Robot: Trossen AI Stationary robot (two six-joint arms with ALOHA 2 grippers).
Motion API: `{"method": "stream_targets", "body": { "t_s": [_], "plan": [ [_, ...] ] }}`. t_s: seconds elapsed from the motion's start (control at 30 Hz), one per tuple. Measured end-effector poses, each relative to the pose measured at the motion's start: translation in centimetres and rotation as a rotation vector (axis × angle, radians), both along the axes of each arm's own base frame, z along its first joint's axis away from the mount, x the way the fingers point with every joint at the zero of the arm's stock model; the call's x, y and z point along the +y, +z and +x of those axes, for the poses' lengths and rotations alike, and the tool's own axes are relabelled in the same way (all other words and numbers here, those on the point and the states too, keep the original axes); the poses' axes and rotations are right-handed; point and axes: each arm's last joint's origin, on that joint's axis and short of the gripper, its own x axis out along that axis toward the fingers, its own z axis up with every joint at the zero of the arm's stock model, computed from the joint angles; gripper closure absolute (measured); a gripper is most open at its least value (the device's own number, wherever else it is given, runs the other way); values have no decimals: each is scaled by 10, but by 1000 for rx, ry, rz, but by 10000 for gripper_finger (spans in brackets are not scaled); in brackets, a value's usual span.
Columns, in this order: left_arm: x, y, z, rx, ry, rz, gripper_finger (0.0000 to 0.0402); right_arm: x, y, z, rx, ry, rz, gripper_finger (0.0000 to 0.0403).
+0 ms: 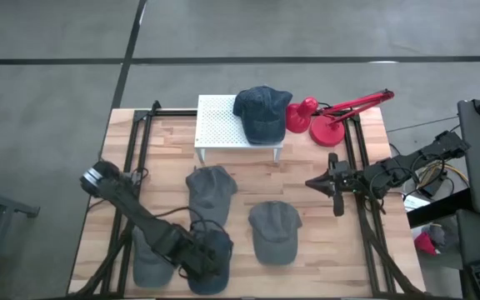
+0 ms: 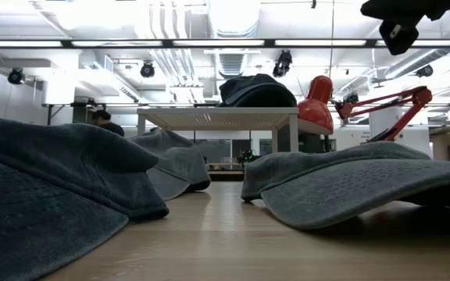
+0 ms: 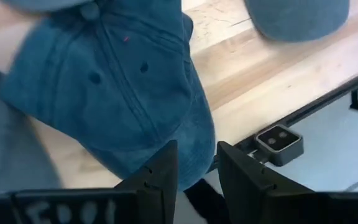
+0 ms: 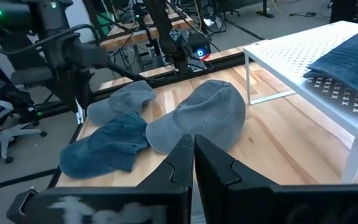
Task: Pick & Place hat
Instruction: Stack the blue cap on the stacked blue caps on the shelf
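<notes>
A blue hat (image 1: 215,250) lies near the table's near edge, and my left gripper (image 1: 202,260) is above it. In the left wrist view the hat's crown (image 3: 110,81) fills the frame and my left gripper (image 3: 197,165) is part open above it. Three grey hats (image 1: 211,190) (image 1: 273,232) (image 1: 147,260) lie flat on the table around it. A dark blue hat (image 1: 262,112) sits on the white rack (image 1: 219,125). My right gripper (image 1: 315,182) hovers shut above the table's right side, touching nothing. My left gripper is over the blue hat, with nothing between its two fingers (image 3: 160,171). It comes slanting down from above. The hat still lies on the table, crown up, beside the table's near edge.
A red desk lamp (image 1: 332,125) stands at the far right corner beside the rack. The low camera (image 3: 279,142) sits on the black frame rail at the near edge, close to the blue hat. Bare wood shows between the rack and the grey hats.
</notes>
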Motion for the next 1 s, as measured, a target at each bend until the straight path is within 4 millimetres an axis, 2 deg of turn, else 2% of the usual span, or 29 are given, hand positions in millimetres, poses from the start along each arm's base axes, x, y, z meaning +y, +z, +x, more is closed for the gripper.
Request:
{"method": "stream_targets", "body": {
  "t_s": [0.3, 1.0],
  "plan": [
    [-9, -16, 9, 28, 155, -65, 294, 1, 0, 0, 3, 19, 3, 390],
    [-11, -36, 7, 135, 177, -92, 293, 1, -6, 0, 24, 43, -6, 390]
  ]
}}
